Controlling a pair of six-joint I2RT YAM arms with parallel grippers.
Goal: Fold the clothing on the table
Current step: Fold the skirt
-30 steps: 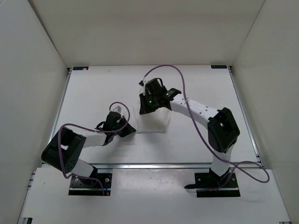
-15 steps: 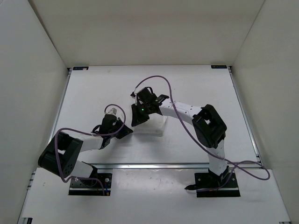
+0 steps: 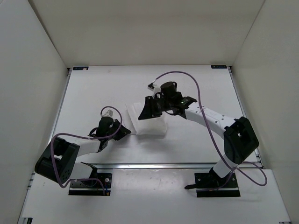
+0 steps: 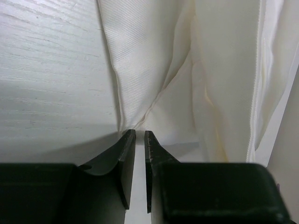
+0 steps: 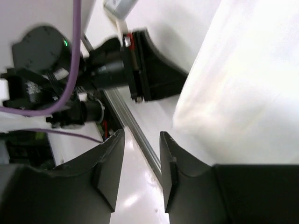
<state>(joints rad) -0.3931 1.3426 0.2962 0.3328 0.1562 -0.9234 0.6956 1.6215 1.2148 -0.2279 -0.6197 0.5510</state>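
- Plain matte white walls [image 3: 32, 70] are seen standing upright on three sides of the work area
- The table [image 3: 93, 93] is a flat, matte white rectangle, shown faintly grained in the left wrist view. It is edged by a thin metal rail [image 3: 163, 164] and marked at its far corners by small black brackets [image 3: 80, 68]
- The clothing [image 3: 156, 127] is laid near the middle of the table as a folded, roughly rectangular white bundle. Seen close, the clothing [image 4: 187, 70] is a thin, finely ribbed weave gathered into soft lengthwise folds, with a stitched hem down one side
- The right arm [image 3: 210, 119], white with black joints, is stretched from its base towards the far left part of the bundle. The left arm [image 3: 86, 144] is bent low towards the bundle's near left corner
- The right gripper [image 5: 142, 135] is held with its dark, curved jaws well apart. Nothing is caught between them, and bare table and rail are seen through the gap
- The left gripper [image 4: 139, 132] is set at the cloth's edge, its flat black jaws parted by only a narrow slit. The tips are just beside a fold corner, and no cloth is seen pinched
- Thin purple cables [image 3: 177, 74] are looped above both arms
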